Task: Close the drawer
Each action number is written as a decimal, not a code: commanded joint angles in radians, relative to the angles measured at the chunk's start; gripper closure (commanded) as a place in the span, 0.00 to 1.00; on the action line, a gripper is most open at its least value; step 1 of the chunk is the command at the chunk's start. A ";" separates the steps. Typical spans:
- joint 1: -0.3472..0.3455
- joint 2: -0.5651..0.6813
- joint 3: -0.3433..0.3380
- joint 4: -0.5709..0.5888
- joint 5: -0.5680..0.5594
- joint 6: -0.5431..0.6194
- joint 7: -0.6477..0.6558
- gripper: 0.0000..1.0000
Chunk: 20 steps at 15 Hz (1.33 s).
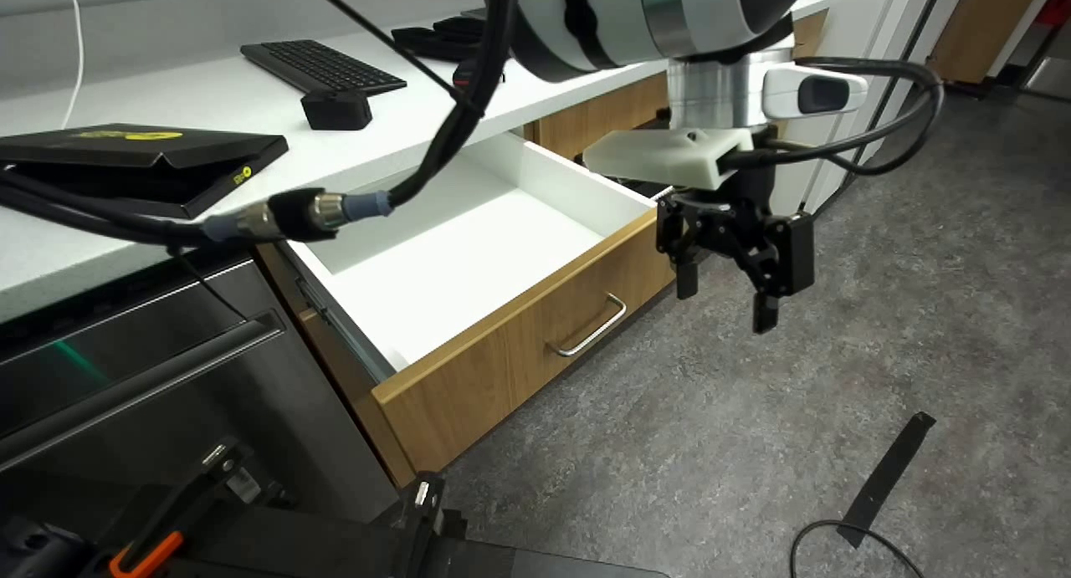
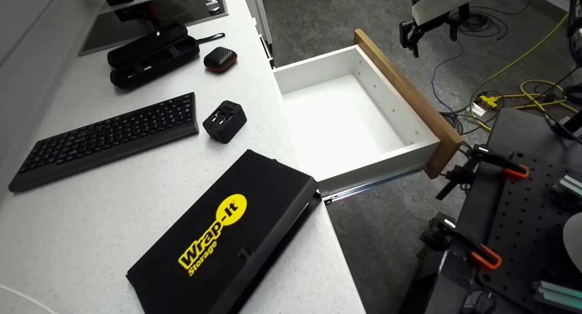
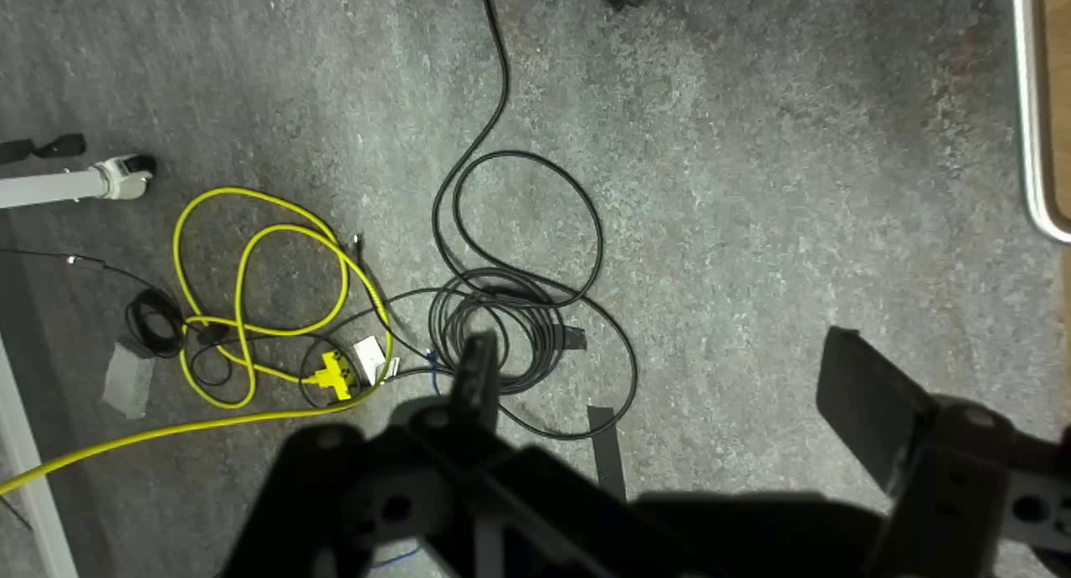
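Wide oak-fronted, white-boxed drawer (image 1: pixel 502 348): pulled out, left of our black two-fingered hand (image 1: pixel 726 297) in an exterior view | hand: spread, empty | risk: pushing only the drawer's far end, we may jam it

1. An exterior view slants down past the arm (image 1: pixel 619 17) onto the front of the drawer (image 1: pixel 502 356).
2. An exterior view looks down from over the counter (image 2: pixel 113 214) into the drawer.
3. The wrist view faces down to the floor (image 3: pixel 795 185), the gripper (image 3: pixel 669 381) close.
4. Both exterior views share the drawer; the wrist view catches its handle (image 3: pixel 1035 118).
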 commanded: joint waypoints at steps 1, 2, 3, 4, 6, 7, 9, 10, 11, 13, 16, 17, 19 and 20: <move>0.004 0.131 0.004 0.120 0.080 -0.030 0.019 0.00; -0.004 0.170 0.015 0.155 0.121 -0.033 0.019 0.00; -0.013 0.201 0.028 0.186 0.166 -0.041 0.010 0.00; -0.015 0.234 0.034 0.218 0.202 -0.055 0.012 0.00; -0.012 0.295 0.033 0.273 0.248 -0.058 0.020 0.00; -0.011 0.325 0.032 0.303 0.267 -0.072 0.021 0.00; -0.019 0.362 0.041 0.351 0.306 -0.111 0.003 0.00; -0.022 0.364 0.051 0.368 0.324 -0.137 -0.011 0.00; -0.023 0.355 0.060 0.372 0.338 -0.160 -0.028 0.00; -0.017 0.321 0.077 0.362 0.353 -0.183 -0.062 0.00; -0.016 0.276 0.131 0.364 0.384 -0.232 -0.141 0.00; -0.015 0.267 0.152 0.370 0.391 -0.252 -0.175 0.00; -0.009 0.273 0.193 0.407 0.404 -0.322 -0.227 0.00; -0.003 0.286 0.211 0.432 0.405 -0.355 -0.245 0.00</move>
